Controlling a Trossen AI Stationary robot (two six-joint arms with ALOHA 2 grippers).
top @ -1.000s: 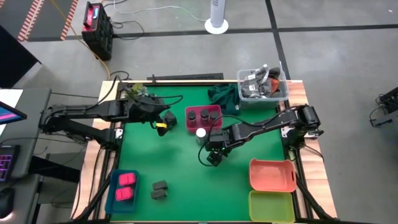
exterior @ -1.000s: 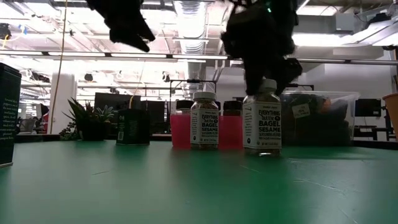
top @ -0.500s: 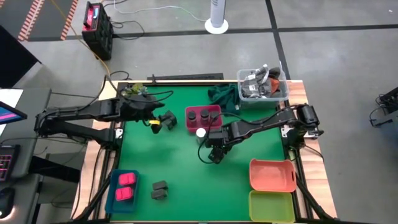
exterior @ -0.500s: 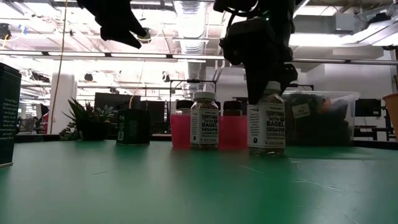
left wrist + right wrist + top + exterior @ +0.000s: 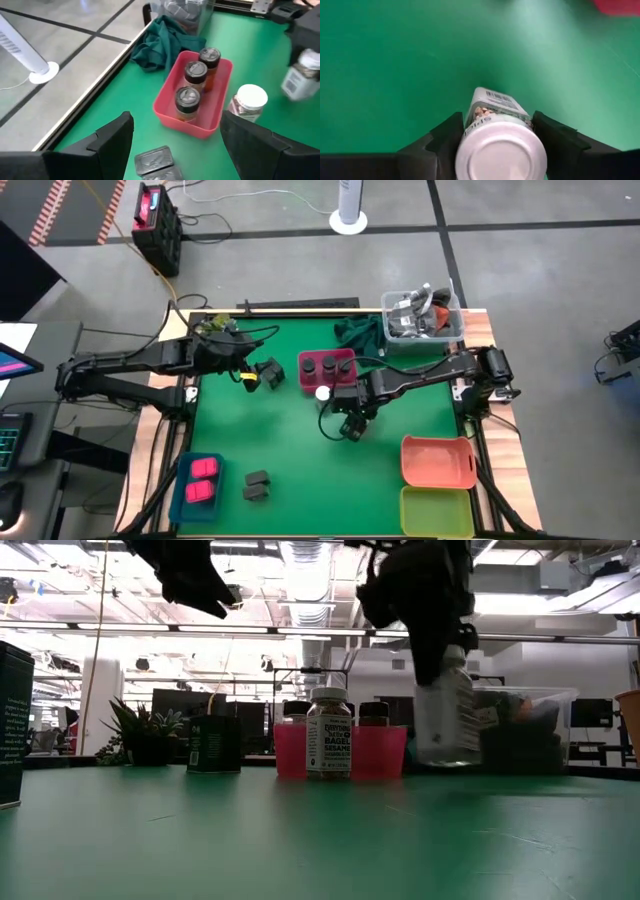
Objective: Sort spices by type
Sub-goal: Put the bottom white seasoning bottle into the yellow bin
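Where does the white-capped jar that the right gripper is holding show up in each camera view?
High view: white-capped jar under the right gripper, mid-table.
Low view: jar lifted off the table, right of the pink tray.
Left wrist view: blurred jar at right edge.
Right wrist view: jar between the fingers.
Shared landmark: pink tray.

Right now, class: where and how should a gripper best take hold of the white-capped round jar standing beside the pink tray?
Grip the white-capped round jar just under its cap, from straight above. It stands upright, with the pink tray close on one side, so close across its free sides.
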